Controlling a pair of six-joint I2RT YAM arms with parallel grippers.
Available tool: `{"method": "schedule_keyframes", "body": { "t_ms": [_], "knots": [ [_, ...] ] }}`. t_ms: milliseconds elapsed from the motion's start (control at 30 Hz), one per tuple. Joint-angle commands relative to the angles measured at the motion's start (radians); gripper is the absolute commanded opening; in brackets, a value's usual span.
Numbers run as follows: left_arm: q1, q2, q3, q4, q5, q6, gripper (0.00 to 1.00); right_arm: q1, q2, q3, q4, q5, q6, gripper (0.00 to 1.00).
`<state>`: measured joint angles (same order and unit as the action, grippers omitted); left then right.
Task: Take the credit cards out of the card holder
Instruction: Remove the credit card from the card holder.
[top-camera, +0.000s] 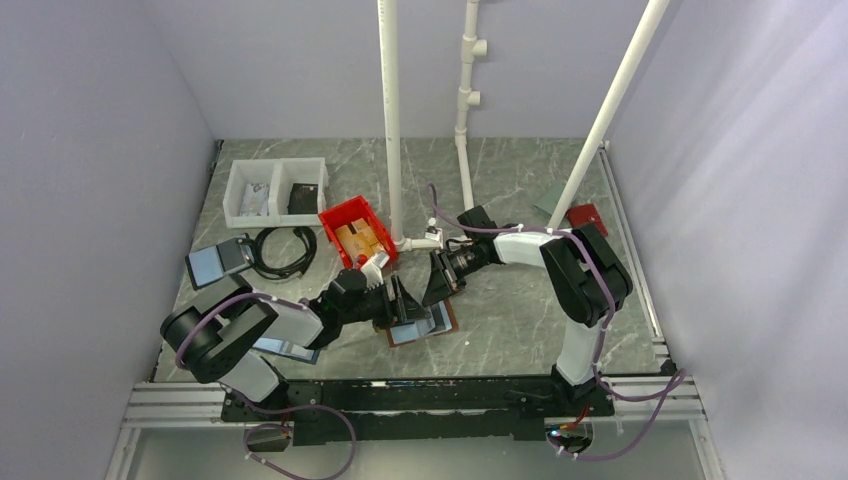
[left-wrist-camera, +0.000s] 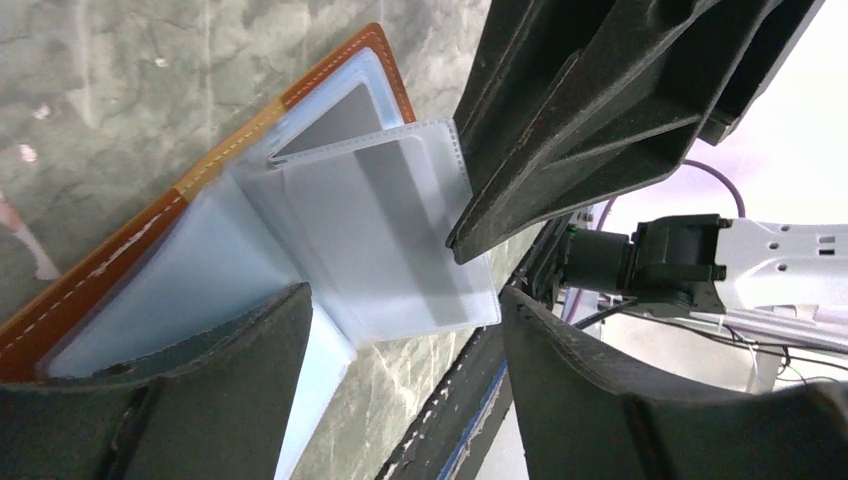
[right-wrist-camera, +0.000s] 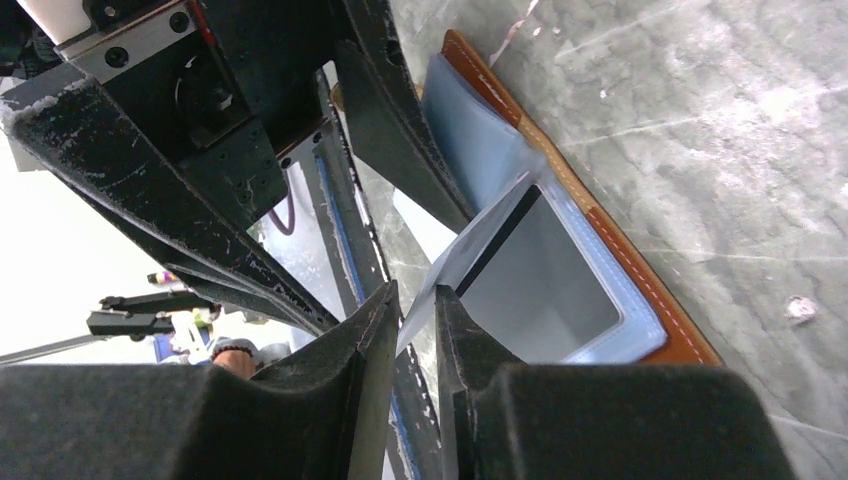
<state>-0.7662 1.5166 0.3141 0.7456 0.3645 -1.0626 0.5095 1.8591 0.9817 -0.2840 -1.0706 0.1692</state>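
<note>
Marble tabletop (top-camera: 520, 180): a plastic sleeve (left-wrist-camera: 400, 240) stands upright between the right gripper's part-open jaws, exposing the card holder (left-wrist-camera: 215, 160) pockets; left gripper (left-wrist-camera: 405, 300) waits, jaws apart.

Tabletop (top-camera: 520, 180): grey-green marble pattern, fills middle. Walls (top-camera: 90, 150) plain, pale lilac-grey, at 9, 12 and 3 o'clock. Three white pipes (top-camera: 392, 120) rise from centre toward 12. Aluminium rail (top-camera: 180, 400) along 6 o'clock edge. Light soft, even.

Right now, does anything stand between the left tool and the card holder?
Nothing visible does. The open left tool hangs close over the card holder, whose clear sleeve stands between the right tool's part-open jaws.
</note>
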Motion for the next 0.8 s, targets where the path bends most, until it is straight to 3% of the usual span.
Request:
{"method": "schedule_keyframes", "body": {
  "t_ms": [0, 367, 767],
  "knots": [
    [-0.004, 0.033, -0.007, 0.132, 0.060, 0.002, 0.76, 0.014, -0.014, 0.002, 0.031, -0.056, 0.009, 0.23],
    [-0.007, 0.056, 0.010, 0.074, 0.023, -0.025, 0.78, 0.039, -0.016, 0.008, 0.028, -0.115, 0.003, 0.24],
    [-0.005, -0.035, 0.008, -0.131, -0.066, -0.010, 0.67, 0.046, -0.019, 0.014, 0.017, -0.128, -0.012, 0.27]
  ]
}}
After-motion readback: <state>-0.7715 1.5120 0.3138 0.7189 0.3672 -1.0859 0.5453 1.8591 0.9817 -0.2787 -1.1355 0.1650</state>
